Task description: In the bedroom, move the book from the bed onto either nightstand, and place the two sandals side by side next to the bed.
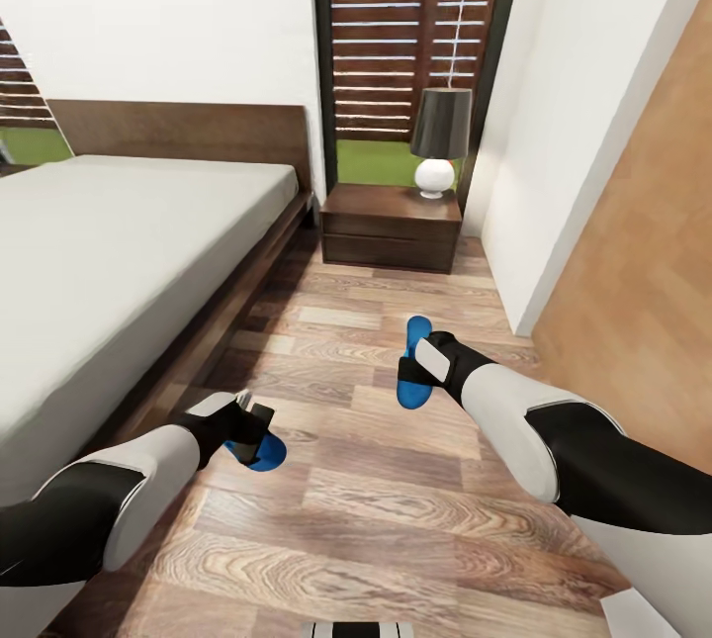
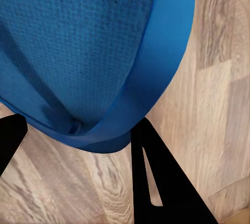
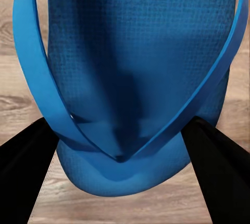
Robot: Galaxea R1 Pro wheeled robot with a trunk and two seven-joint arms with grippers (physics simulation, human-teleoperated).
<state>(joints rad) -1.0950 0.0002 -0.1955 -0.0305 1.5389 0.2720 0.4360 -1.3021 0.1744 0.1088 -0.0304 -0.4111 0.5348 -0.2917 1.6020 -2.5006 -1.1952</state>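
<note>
Two blue sandals, one per claw, both hanging over the wood floor (image 1: 396, 509) beside the bed (image 1: 129, 252). My left claw (image 1: 252, 430) is low, right next to the bed frame, and the left sandal (image 1: 262, 452) pokes out under it. On the left wrist cam the black fingers (image 2: 156, 182) sit on either side of that sandal's (image 2: 88, 52) strap end, so I'd call it clamped on the sandal, planks behind it.

My right claw (image 1: 420, 361) is further out, toward the white wall, with the right sandal (image 1: 413, 361) hanging lengthwise, pointing roughly at the nightstand (image 1: 391, 223). On the right wrist cam the fingers (image 3: 219, 172) stand on both sides of this sandal (image 3: 135, 67) where the straps meet, clamped on it too.

The sandals are well apart. The nightstand sits past the headboard (image 1: 178, 129) by the window, with a dark-shaded lamp (image 1: 438, 138) on top. No book on the part of the mattress I can see.
</note>
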